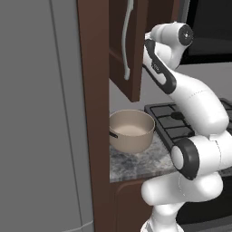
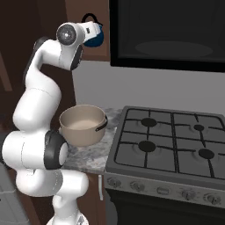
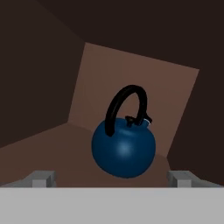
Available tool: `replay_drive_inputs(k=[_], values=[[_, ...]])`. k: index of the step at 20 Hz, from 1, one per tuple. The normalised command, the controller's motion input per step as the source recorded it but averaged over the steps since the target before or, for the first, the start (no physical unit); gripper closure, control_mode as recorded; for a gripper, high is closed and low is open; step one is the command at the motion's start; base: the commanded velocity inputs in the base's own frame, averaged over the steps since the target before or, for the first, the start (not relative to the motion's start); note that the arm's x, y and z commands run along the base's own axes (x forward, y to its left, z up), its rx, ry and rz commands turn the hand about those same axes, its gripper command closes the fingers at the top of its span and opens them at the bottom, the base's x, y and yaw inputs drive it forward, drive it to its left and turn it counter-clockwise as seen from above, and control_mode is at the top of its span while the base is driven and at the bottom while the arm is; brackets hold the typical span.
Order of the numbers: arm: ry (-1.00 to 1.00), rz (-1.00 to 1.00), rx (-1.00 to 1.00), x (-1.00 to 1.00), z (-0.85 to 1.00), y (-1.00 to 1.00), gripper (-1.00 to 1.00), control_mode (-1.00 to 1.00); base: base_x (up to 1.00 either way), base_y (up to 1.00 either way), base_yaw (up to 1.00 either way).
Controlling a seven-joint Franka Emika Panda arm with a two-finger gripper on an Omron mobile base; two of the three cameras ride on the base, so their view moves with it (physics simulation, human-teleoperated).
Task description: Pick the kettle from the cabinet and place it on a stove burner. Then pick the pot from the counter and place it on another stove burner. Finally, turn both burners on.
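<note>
Hand view: kettle (image 3: 124, 151) inside cabinet (image 3: 131, 74) (no legible markings), jaws wide.

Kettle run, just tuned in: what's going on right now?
The arm is reaching into the open cabinet, its pincer open and lined up on the blue kettle, which sits on the shelf, not yet gripped. The pot waits on the counter beside the stove, whose burners are bare.
</note>
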Motion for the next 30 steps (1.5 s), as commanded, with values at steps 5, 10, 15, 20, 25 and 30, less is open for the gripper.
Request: replay_drive_inputs(k=[5, 10, 15, 20, 25, 30], values=[[0.0, 0.0, 0.0, 0.37, 0.04, 0.14, -1.0, -1.0, 0.0, 0.0, 0.0], [0.0, 0.0, 0.0, 0.36, 0.06, 0.14, -1.0, -1.0, 0.0, 0.0, 0.0], [0.0, 0.0, 0.0, 0.31, 0.06, 0.07, -1.0, -1.0, 0.0, 0.0, 0.0], [0.0, 0.0, 0.0, 0.31, 0.09, 0.05, -1.0, -1.0, 0.0, 0.0, 0.0], [0.0, 0.0, 0.0, 0.26, 0.07, 0.08, -1.0, -1.0, 0.0, 0.0, 0.0], [0.0, 0.0, 0.0, 0.21, 0.0, 0.03, -1.0, -1.0, 0.0, 0.0, 0.0]])
